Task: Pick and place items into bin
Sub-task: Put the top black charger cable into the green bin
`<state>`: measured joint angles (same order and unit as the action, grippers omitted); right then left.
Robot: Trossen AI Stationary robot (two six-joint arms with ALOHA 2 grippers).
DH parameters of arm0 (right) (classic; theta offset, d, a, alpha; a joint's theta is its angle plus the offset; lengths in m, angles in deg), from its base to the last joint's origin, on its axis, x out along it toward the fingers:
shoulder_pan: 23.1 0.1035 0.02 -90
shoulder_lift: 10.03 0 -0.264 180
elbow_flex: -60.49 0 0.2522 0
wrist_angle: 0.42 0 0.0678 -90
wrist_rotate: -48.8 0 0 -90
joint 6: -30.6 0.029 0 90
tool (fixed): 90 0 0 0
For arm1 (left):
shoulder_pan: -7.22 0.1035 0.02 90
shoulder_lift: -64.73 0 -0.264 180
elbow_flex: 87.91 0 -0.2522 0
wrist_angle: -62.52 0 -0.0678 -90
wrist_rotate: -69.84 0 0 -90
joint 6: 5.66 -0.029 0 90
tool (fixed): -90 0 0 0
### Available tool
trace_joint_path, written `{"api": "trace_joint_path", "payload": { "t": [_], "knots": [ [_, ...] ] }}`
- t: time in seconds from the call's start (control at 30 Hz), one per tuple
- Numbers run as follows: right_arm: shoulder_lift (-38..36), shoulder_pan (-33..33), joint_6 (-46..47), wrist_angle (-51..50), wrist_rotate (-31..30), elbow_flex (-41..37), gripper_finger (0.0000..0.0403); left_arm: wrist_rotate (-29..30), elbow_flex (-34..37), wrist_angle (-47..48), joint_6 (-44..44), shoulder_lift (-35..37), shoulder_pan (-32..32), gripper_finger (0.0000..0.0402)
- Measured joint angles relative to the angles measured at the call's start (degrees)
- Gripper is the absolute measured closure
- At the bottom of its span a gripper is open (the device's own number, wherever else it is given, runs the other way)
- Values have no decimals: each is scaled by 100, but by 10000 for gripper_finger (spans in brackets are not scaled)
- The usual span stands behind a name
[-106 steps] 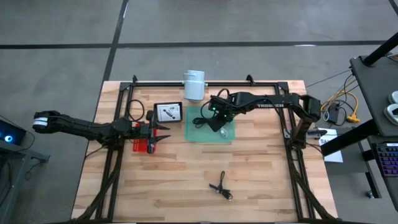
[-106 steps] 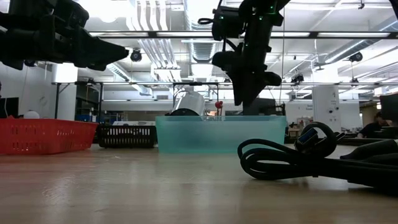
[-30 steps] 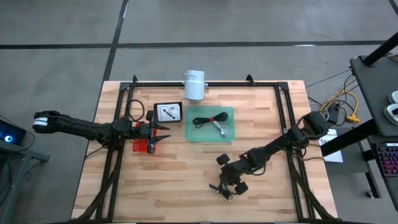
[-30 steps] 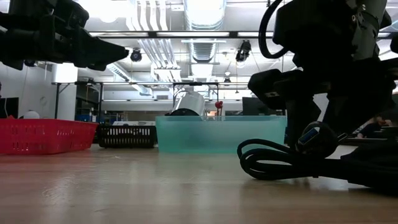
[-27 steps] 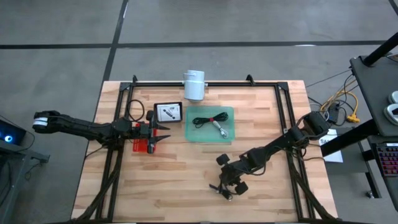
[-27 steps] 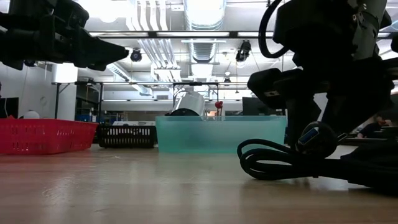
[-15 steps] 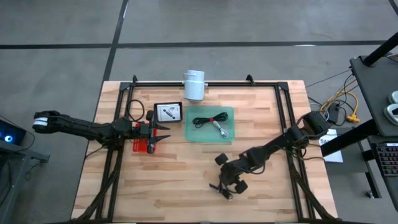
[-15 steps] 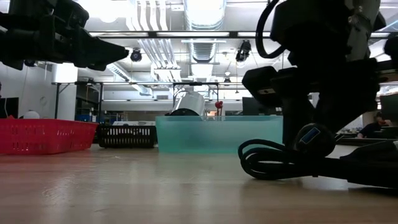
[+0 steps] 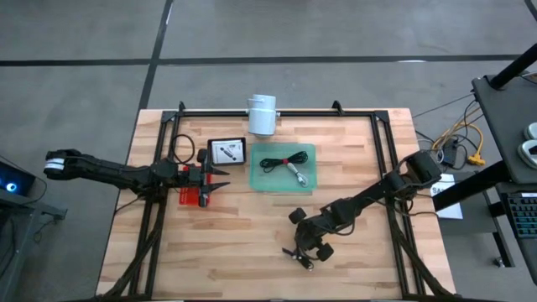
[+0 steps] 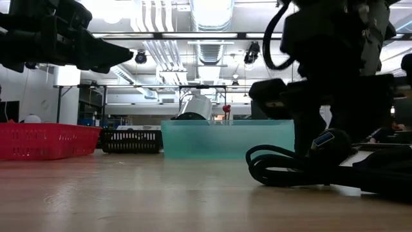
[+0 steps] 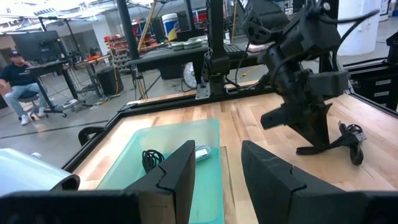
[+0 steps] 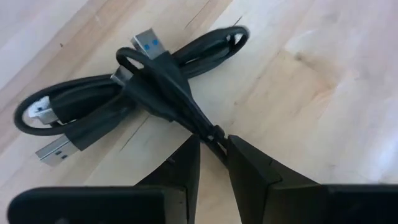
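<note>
Bundled thin black cable with USB plugs (image 12: 155, 87), lying on the pale wooden plank table (image 9: 235, 243) near its front edge, right of centre. Loops spread sideways, plugs pointing off one end; long axis hard to fix from overhead, where the bundle (image 9: 300, 252) shows only as a small dark tangle. Partly blocked in the low view (image 10: 283, 164) by the arm above it.

Right end effector (image 12: 211, 146) down at the cable, fingers nearly together with one strand lying unpinched in the narrow gap between them; bundle resting on the wood. Right arm stretched low and diagonal from the right side of the table toward the front centre, end effector (image 9: 306, 239) right over the cable.

Translucent teal plastic bin (image 9: 284, 168) farther back, about mid-table, holding another black cable with a red tie and a metal plug (image 9: 287, 164). Contents too small to read further.

Left end effector (image 11: 214, 168) held above the table at the left, well apart from the cable, fingers parted with nothing between them. Left arm reaching in level from the left edge, over a red mesh basket (image 9: 195, 195).
</note>
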<state>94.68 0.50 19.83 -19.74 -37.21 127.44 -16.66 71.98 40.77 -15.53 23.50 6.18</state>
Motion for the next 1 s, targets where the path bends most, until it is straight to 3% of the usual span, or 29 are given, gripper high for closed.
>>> {"api": "trace_joint_path", "payload": {
  "t": [0.43,0.8,1.0],
  "knots": [
    [185,-20,-96,-12,90,220,339,-2,0,1,0,0,-2,286],
    [211,-143,36,8,266,229,389,0,0,0,0,0,-2,286],
    [198,-186,168,-1,288,227,394,-2,0,2,0,0,-2,286]
  ]
}}
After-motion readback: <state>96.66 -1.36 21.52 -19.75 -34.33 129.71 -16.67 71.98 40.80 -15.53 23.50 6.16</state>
